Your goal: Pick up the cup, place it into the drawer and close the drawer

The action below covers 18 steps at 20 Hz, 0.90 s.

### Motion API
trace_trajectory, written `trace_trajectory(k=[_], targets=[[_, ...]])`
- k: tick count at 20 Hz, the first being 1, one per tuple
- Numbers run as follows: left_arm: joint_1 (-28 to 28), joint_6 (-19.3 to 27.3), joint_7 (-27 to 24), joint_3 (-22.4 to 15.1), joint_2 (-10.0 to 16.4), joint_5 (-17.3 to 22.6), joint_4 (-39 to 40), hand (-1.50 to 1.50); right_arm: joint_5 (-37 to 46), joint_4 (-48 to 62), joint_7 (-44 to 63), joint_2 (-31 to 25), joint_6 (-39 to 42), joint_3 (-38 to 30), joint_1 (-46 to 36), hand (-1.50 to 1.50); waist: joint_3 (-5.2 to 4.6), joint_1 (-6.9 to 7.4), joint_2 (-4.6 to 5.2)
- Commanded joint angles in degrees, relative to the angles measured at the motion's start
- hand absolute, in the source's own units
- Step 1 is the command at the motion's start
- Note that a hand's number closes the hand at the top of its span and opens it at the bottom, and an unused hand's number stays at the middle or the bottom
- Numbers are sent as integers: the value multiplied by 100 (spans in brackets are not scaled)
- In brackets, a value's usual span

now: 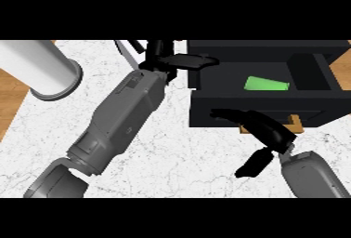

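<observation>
One step is left: the green cup [266,84] is lying inside the open drawer [312,106]. The right hand [269,132], fingers released and straight at the drawer's front, should be pushing squarely. The left hand [179,60], fingers also released, is hovering by the drawer's left corner, risking the closing gap. Open table [178,153] is lying leftward.

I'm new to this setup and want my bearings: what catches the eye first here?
The bright green cup lying inside the open black drawer at upper right stands out most. The right hand is at the drawer's front, and the left hand is at its left edge. A big white cylinder stands at upper left.
</observation>
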Motion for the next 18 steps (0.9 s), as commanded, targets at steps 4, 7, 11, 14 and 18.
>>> trace_trajectory(k=[4, 7, 11, 14, 18], targets=[[799, -203, -191, 0, 193, -22, -570, -150, 987, 2525, -875, 326, -624, 246, -828, 150, 5, 364, -18], [1164, -489, -170, -62, 265, -7, -786, -150, 1102, 3603, -1160, 549, -1073, -13, -1316, 150, 11, 502, 14], [1451, -711, -111, -84, 530, 2, -1125, -150, 936, 4405, -1980, 461, -1444, -534, -1913, 150, 18, 629, 33], [1507, -819, 112, -63, 722, 66, -1373, -150, 813, 4918, -2151, 308, -1622, -935, -2391, 150, 25, 788, 56], [1589, -768, 290, -120, 826, 26, -1571, -150, 591, 5498, -2356, -11, -1705, -1450, -3037, 150, 30, 830, 91]])
